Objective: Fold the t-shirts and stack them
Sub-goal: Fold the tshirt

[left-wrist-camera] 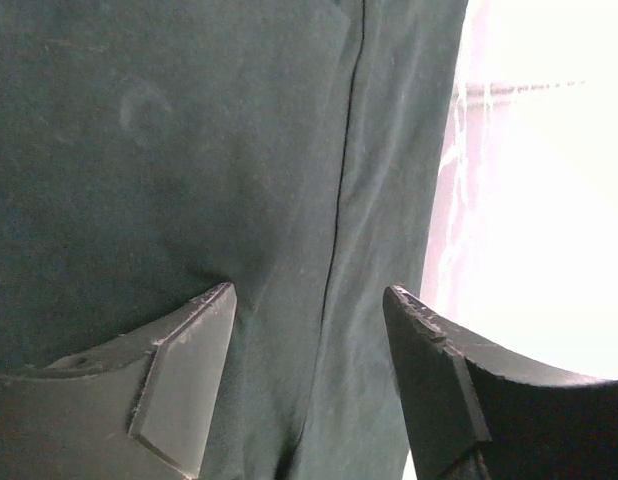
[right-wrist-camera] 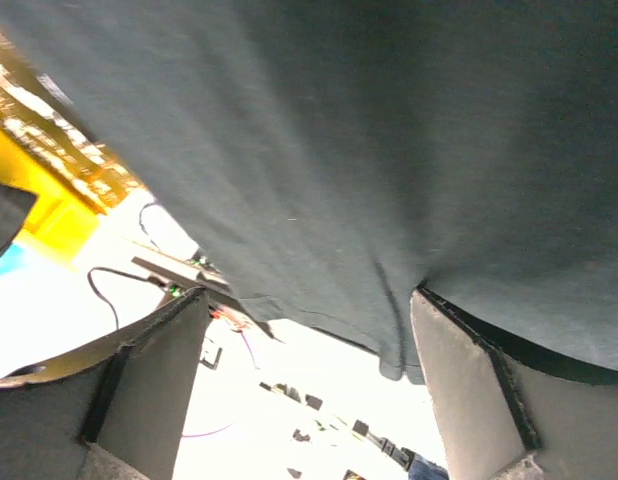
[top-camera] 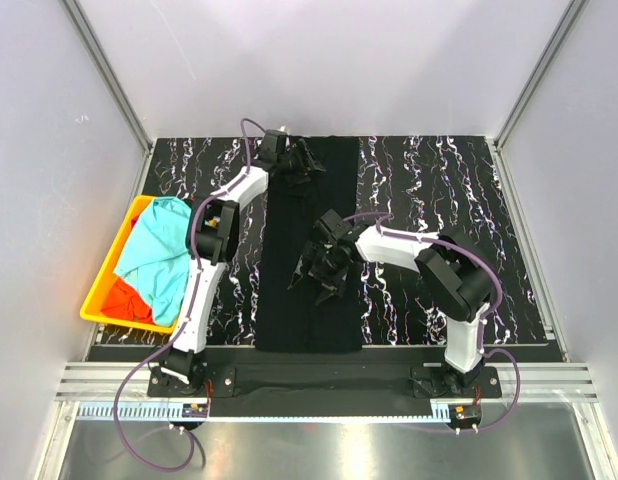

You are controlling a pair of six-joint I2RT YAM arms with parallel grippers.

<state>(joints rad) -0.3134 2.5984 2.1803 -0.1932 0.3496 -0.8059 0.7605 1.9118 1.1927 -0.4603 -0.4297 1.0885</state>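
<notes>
Black t-shirt (top-camera: 309, 322): long strip down tabletop (top-camera: 429, 170) centre. Left gripper (top-camera: 305, 164) at its far end, right gripper (top-camera: 316, 283) mid-strip, both spread apart. Turquoise t-shirt (top-camera: 161, 250), orange-red t-shirt (top-camera: 124, 300) in yellow bin (top-camera: 93, 306), left edge.

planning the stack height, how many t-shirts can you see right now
3. A black t-shirt lies in a long strip down the middle of the table. A turquoise t-shirt and an orange-red t-shirt sit bunched in the yellow bin at left. More may be hidden underneath.
</notes>
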